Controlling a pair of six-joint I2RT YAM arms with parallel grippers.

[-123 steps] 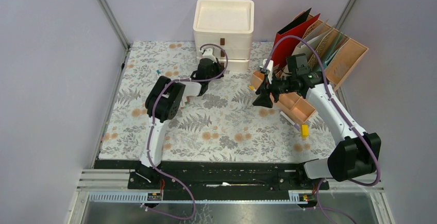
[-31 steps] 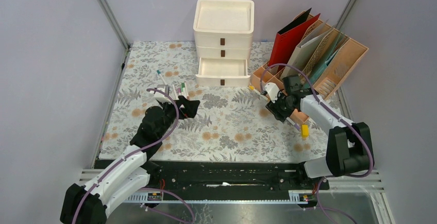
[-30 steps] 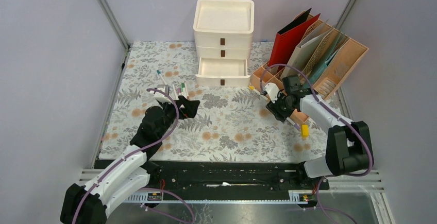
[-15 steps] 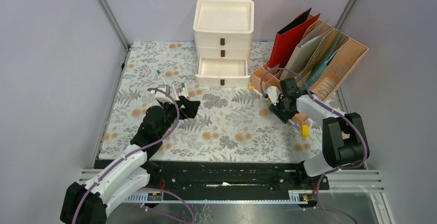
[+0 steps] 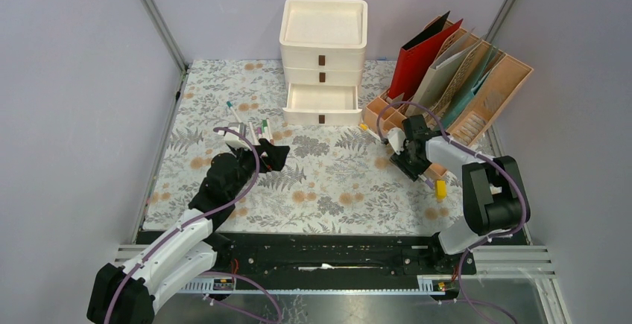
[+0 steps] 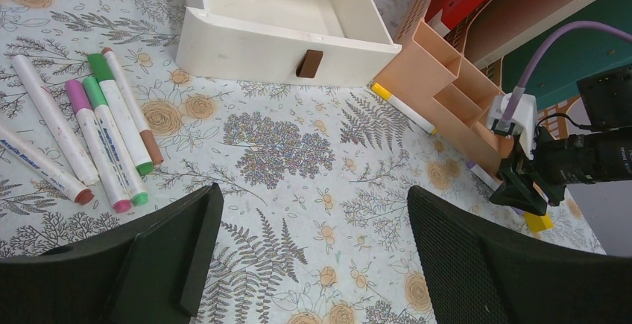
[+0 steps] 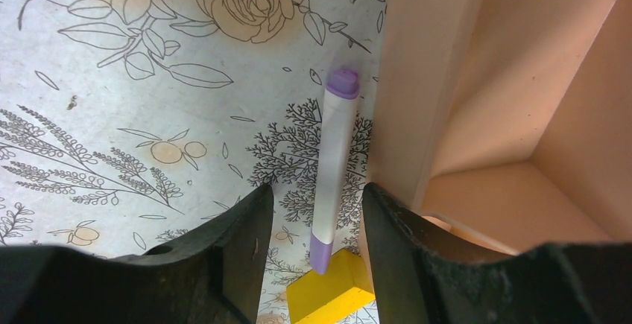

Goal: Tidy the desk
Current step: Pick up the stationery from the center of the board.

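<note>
My right hand [image 7: 311, 208], spread, straddles the white purple-capped marker [image 7: 333, 167]; its long axis runs straight ahead, just beside the peach plastic organiser [image 7: 417, 78] wall.

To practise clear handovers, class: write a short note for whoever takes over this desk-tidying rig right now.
Left gripper: open, holding nothing, above the desk near the loose markers.
Right gripper: open, fingers either side of the purple marker lying beside the organizer; not gripped yet.
Done: the bottom drawer is open and looks empty.
Left: the purple marker, the loose markers, the yellow-capped marker and the yellow block all lie out on the desk.
</note>
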